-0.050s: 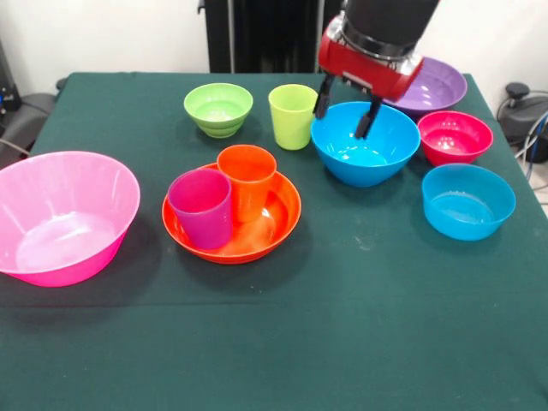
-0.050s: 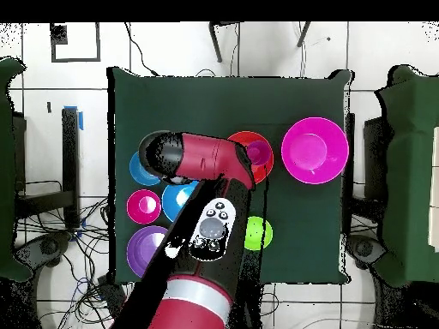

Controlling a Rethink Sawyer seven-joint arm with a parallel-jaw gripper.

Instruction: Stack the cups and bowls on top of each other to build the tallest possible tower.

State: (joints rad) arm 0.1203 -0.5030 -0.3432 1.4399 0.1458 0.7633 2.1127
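While the gripper (image 1: 347,107) hangs at the upper right of the front view with its two dark fingers (image 1: 324,96) spread apart and holding nothing, its tips hang above the left rim of the big blue bowl (image 1: 366,142), and that is where trouble seems most likely. If the arm drops from here, one finger could land on the rim rather than beside it, tipping or skidding the glossy bowl toward the small red bowl (image 1: 455,136) just to its right or the lime green cup (image 1: 293,116) just to its left. A grip on a thin sloping wall may also slip as the bowl is lifted. Nothing that could be called a tower stands yet: the purple cup (image 1: 202,206) and orange cup (image 1: 248,178) sit upright side by side inside the orange bowl (image 1: 278,223) at the middle of the frame, so a bowl brought there would probably knock them over. The big pink bowl (image 1: 64,216) lies at the left edge, the small green bowl (image 1: 218,108) at upper centre, the purple bowl (image 1: 441,88) behind the arm at upper right, and the light blue bowl (image 1: 468,200) at right. In the overhead view the arm covers most of the blue bowl, so the fingers' exact footing cannot be checked there.
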